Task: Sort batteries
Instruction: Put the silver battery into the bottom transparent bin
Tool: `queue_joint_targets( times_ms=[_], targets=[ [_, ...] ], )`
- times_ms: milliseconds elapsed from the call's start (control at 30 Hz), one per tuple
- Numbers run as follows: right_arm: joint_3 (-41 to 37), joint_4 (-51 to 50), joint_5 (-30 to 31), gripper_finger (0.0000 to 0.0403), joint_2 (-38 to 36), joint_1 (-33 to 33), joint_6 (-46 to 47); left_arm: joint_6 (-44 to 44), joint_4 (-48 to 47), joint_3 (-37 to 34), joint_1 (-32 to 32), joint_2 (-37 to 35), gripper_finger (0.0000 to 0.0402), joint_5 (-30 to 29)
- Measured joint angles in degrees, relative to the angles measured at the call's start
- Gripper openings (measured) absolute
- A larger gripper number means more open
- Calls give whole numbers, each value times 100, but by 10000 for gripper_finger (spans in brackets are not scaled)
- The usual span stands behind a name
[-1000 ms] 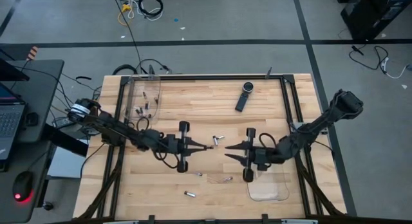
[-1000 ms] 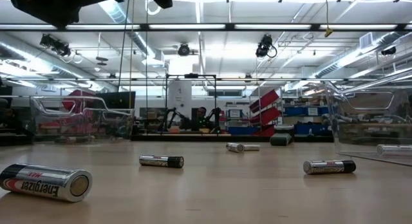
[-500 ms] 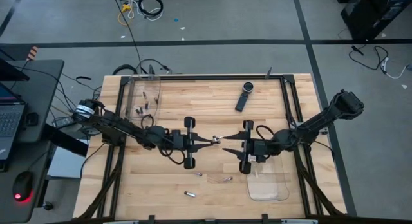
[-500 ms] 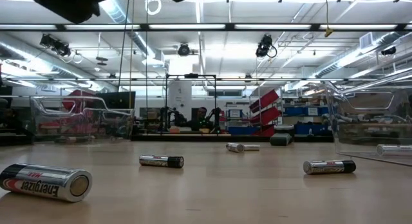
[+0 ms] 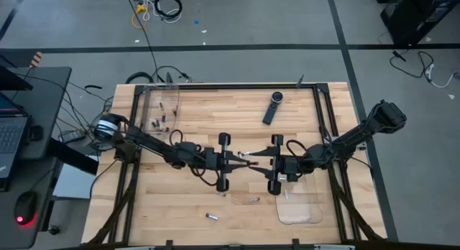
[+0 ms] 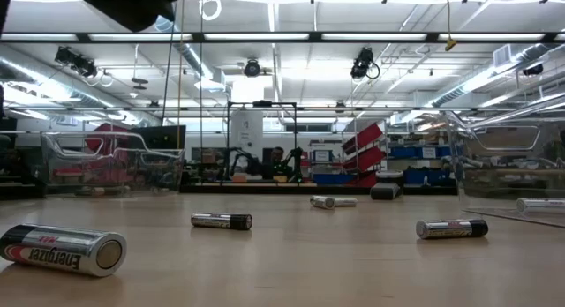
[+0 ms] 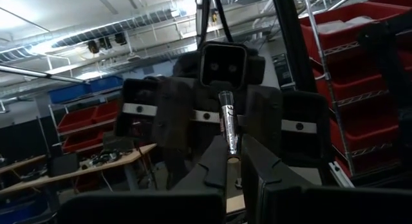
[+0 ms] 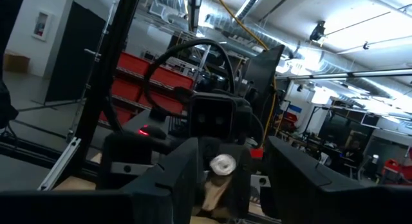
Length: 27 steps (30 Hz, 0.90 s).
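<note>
My left gripper (image 5: 246,159) reaches out over the table's middle and is shut on a thin silvery battery (image 7: 228,121), which sticks out past its fingertips. Facing it from the right, my right gripper (image 5: 260,161) is open. Its two fingers (image 8: 177,172) stand wide on either side of the battery's round end (image 8: 223,164) and do not touch it. More batteries lie flat on the wood: two (image 5: 243,154) beside the grippers and three near the front edge (image 5: 212,217), (image 5: 251,200), (image 5: 223,195). My left gripper pinches the battery's near end (image 7: 232,145) between its two fingertips. The fingers come about level from the table's left and lie along the battery. The battery points on past them toward the right gripper, tilted slightly up and lifted clear of the table.
A clear tray (image 5: 162,113) with several batteries stands at the far left. Another clear tray (image 5: 300,207) stands at the near right under the right arm. A long black device (image 5: 272,108) lies at the far middle. A black frame (image 5: 215,87) rims the table.
My left gripper has moved toward the table's right with the battery, closing on the right gripper. My right gripper has opened wide and shifted a little toward the far edge, so its fingers now flank the battery's tip.
</note>
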Motion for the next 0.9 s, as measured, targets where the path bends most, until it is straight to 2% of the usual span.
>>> queue_joint_targets(
  times_ms=[300, 600, 767, 900],
  targets=[
    [0, -87, -21, 157, 0, 0, 20, 44, 7, 56, 2, 62, 12, 61],
    [1, -111, -199, 87, 0, 0, 22, 37, 7, 56, 2, 62, 14, 64],
    [2, -157, -213, 27, 0, 0, -1, 11, 3, 53, 4, 62, 37, 85],
    [2, -212, -212, 20, 0, 0, -39, -4, -38, 51, 0, 62, 75, 83]
  ],
)
